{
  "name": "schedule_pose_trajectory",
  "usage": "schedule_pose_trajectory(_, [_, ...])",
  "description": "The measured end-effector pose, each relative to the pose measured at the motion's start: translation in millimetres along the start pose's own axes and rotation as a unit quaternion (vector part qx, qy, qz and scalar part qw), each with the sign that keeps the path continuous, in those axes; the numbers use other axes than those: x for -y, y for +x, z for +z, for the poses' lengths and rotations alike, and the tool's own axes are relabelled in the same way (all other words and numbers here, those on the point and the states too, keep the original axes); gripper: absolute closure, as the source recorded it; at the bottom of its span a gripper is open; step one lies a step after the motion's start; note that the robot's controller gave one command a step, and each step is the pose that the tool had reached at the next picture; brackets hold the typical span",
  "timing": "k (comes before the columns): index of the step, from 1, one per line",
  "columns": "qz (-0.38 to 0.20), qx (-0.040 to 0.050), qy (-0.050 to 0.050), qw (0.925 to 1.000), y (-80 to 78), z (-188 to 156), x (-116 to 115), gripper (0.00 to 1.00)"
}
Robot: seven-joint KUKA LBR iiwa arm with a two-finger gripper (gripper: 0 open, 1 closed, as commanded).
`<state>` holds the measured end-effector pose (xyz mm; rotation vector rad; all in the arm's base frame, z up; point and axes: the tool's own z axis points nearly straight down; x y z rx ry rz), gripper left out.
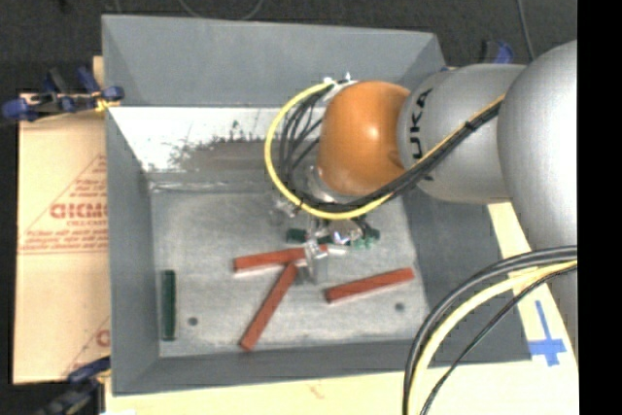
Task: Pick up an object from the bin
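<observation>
Red-brown bar: flat, straight-edged strip with a matte face and a paler edge along its underside. It lies near the middle of the bin floor, almost parallel to the front wall. Its right end runs under the end effector, or touches it; which one, cannot tell.

A 2nd red-brown bar has the same shape and finish. It slants from just below the end effector down toward the front-left corner. Its upper end meets the right end of the 1st bar.

A 3rd red-brown bar lies apart, toward the front-right corner, slightly tilted, just beside the end effector on its right.

Dark green bar: narrow and upright in the view, close along the left wall near the front-left corner, well apart from the others.

The bin is grey sheet metal with sloped walls. Its floor is dull and speckled, and the back slope has dark scuffs.

The end effector hangs low over the junction of the 1st and 2nd bars, beneath a smooth, glossy orange cover ringed by yellow and black cables. Open or closed: cannot tell, since the cover and wrist hide it.
</observation>
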<state>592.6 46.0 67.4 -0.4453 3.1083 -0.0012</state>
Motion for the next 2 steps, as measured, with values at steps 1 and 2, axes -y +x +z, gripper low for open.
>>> schedule_pose_trajectory(1, [-0.001, 0.0027, -0.001, 1.0000, -2.2, -5.0, -3.9, 1.00])
schedule_pose_trajectory(2, [0.006, 0.0047, 0.001, 1.0000, 34.9, -148.5, 8.1, 1.00])
